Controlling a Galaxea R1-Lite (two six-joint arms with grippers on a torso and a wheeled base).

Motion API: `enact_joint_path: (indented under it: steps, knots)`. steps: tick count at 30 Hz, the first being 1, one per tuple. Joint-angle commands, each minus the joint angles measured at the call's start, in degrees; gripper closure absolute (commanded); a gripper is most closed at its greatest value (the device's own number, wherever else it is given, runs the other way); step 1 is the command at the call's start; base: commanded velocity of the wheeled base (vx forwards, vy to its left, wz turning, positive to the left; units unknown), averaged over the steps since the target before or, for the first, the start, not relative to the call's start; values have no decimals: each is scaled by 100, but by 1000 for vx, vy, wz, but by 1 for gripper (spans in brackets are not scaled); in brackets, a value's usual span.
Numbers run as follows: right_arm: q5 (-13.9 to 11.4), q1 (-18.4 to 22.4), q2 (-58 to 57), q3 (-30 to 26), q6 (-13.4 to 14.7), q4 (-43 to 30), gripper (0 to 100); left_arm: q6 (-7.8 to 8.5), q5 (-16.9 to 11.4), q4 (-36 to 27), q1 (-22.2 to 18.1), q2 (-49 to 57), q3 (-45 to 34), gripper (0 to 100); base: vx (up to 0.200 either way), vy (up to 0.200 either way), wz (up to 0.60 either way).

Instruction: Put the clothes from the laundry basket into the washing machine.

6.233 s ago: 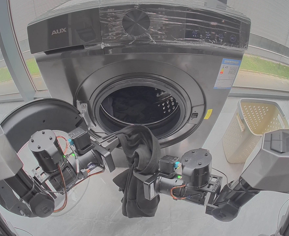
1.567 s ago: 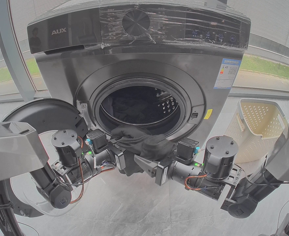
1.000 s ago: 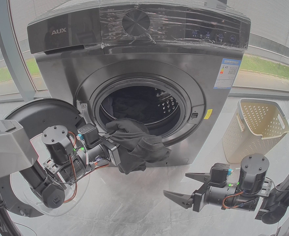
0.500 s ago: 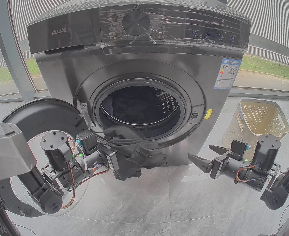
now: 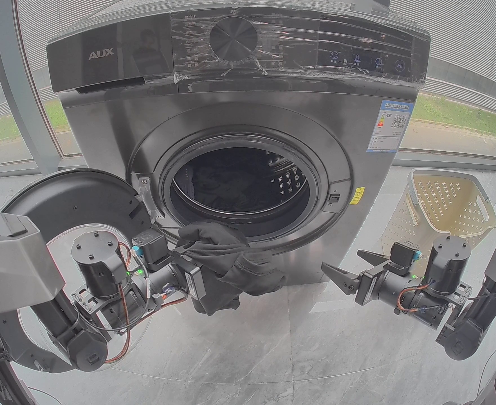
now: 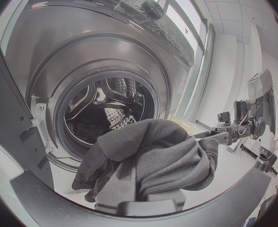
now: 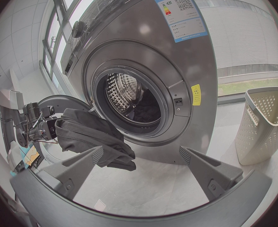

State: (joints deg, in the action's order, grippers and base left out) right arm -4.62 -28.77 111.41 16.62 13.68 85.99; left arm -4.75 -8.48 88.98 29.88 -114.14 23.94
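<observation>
At the lower rim of the washing machine's (image 5: pixel 259 108) open drum mouth, the left gripper (image 5: pixel 196 253) is closed on a bunched dark garment (image 5: pixel 234 260), which hangs in front of the opening, above the floor (image 5: pixel 293 344). More dark clothing (image 7: pixel 146 107) lies inside the drum. The right gripper (image 5: pixel 342 261) is spread wide and holds nothing, between the machine and the cream laundry basket (image 5: pixel 445 215). The machine's front carries a blue-and-white label (image 5: pixel 391 125) and a yellow sticker (image 5: pixel 357 196), their print too small to read.
</observation>
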Motion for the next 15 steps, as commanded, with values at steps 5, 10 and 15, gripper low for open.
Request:
enact_joint_path:
  steps: [5,10,15]
  knots:
    - [14,-6,276,-9,-14,225,0,-8,-4,23,44,-82,32,100,160,0,0]
    - [14,-6,294,0,-14,234,0,1,-4,23,62,-82,5,100,80,0,0]
    - [23,-32,232,-9,-14,243,0,1,-4,23,115,-91,5,100,0,0,0]
